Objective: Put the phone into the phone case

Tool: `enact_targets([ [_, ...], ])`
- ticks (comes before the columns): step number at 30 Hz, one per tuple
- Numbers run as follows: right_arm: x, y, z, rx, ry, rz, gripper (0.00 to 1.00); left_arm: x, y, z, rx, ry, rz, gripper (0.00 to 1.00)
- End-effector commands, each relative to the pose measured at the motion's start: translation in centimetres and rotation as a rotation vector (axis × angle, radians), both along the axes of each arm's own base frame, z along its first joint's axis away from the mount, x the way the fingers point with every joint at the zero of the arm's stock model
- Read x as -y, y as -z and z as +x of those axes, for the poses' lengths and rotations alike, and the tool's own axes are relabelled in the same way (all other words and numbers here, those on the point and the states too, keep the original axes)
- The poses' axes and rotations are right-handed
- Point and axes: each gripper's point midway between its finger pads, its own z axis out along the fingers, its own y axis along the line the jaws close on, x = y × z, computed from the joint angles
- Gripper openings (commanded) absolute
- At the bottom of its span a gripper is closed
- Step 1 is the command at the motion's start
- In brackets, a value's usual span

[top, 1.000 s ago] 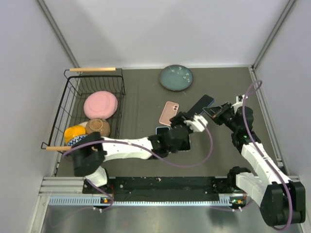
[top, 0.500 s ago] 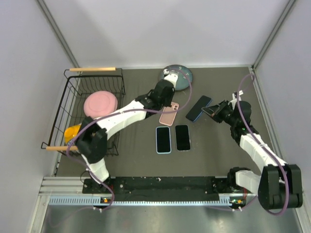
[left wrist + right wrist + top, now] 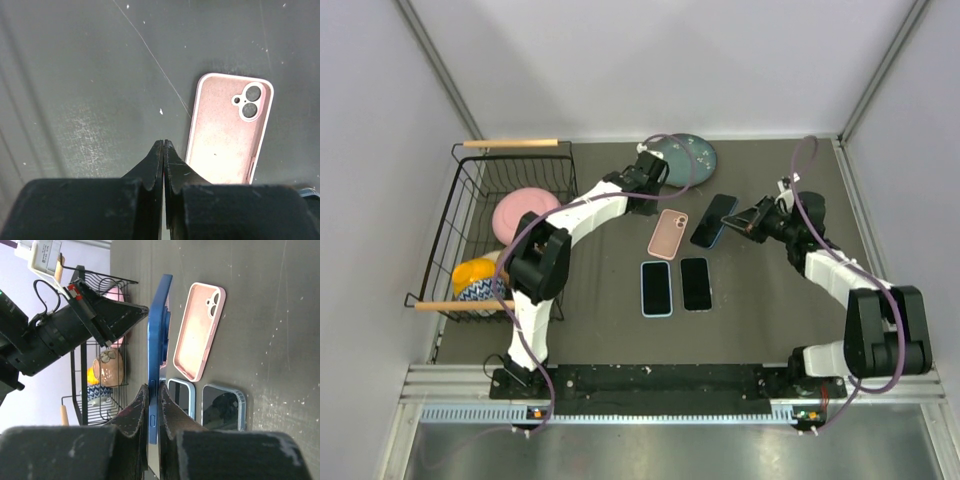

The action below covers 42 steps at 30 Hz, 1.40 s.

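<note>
The pink phone case (image 3: 668,232) lies open side up on the dark table, its camera cut-out at the far right corner. In the left wrist view the case (image 3: 230,127) lies just right of my left gripper (image 3: 164,143), which is shut and empty above bare table. From above, that gripper (image 3: 651,186) hovers between the teal plate and the case. My right gripper (image 3: 744,224) is shut on the blue phone (image 3: 713,220), held screen up just right of the case. In the right wrist view its fingers (image 3: 154,390) pinch the phone (image 3: 159,335) by its broad faces.
Two dark-faced phones with light blue rims (image 3: 656,287) (image 3: 695,283) lie side by side in front of the case. A teal plate (image 3: 682,160) sits at the back. A black wire basket (image 3: 470,215) at the left holds a pink plate (image 3: 523,212) and bowls.
My left arm has swung from the middle of the table to the far side near the teal plate, and its jaws have closed. The right gripper has carried the blue phone leftward, closer to the pink case.
</note>
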Motion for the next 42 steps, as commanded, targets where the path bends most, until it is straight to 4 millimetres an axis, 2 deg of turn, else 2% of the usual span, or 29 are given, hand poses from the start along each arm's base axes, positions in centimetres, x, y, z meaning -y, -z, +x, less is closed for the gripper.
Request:
enact_targets([
  [1,-2.3,-3.7,2.4,0.125,-0.100,0.030,0.00,0.0,1.3,0.2,-0.053,-0.035,-0.023,0.00],
  [6,-4.3,-2.3,4.0,0.068,-0.141,0.056,0.00,0.3,3.1,-0.8,-0.106,-0.020,-0.031,0.00],
  [7,-4.8,-1.2,4.2,0.040,-0.150,0.063,0.00,0.4,3.3,-1.0,-0.112,-0.022,-0.041,0.00],
  [9,-5.4,-1.3,4.9,0.052,-0.150,0.082,0.00,0.3,3.9,-1.3,-0.115,-0.027,-0.063,0.00],
  [10,-6.0,-0.1,5.1,0.018,-0.157,0.083,0.00,0.4,4.0,-1.5,-0.118,-0.029,-0.076,0.00],
  [13,-7.2,1.3,5.9,-0.019,-0.165,0.076,0.00,0.4,4.9,-2.3,-0.146,-0.018,-0.097,0.01],
  [14,-7.5,2.6,6.1,-0.053,-0.167,0.077,0.00,0.4,5.2,-2.4,-0.154,-0.016,-0.094,0.01],
  [15,-7.9,2.5,6.4,-0.045,-0.178,0.084,0.00,0.2,5.6,-2.7,-0.164,-0.018,-0.090,0.01],
  [18,-9.2,3.8,6.5,-0.058,-0.216,0.090,0.00,-0.3,6.2,-3.2,-0.176,-0.030,-0.077,0.02],
  [22,-10.5,5.3,6.3,-0.105,-0.228,0.105,0.00,0.1,6.0,-3.5,-0.186,-0.024,-0.101,0.03],
  [28,-11.0,7.7,7.1,-0.174,-0.228,0.081,0.00,1.0,5.7,-3.3,-0.183,-0.001,-0.165,0.04],
  [30,-11.1,7.7,7.7,-0.169,-0.231,0.068,0.00,0.8,5.7,-3.2,-0.183,-0.003,-0.164,0.04],
  [34,-10.6,9.4,8.2,-0.192,-0.209,-0.007,0.00,1.5,5.7,-3.6,-0.202,0.033,-0.186,0.04],
  [42,-10.5,12.1,7.6,-0.240,-0.234,-0.063,0.03,2.5,5.9,-3.9,-0.229,0.072,-0.221,0.06],
])
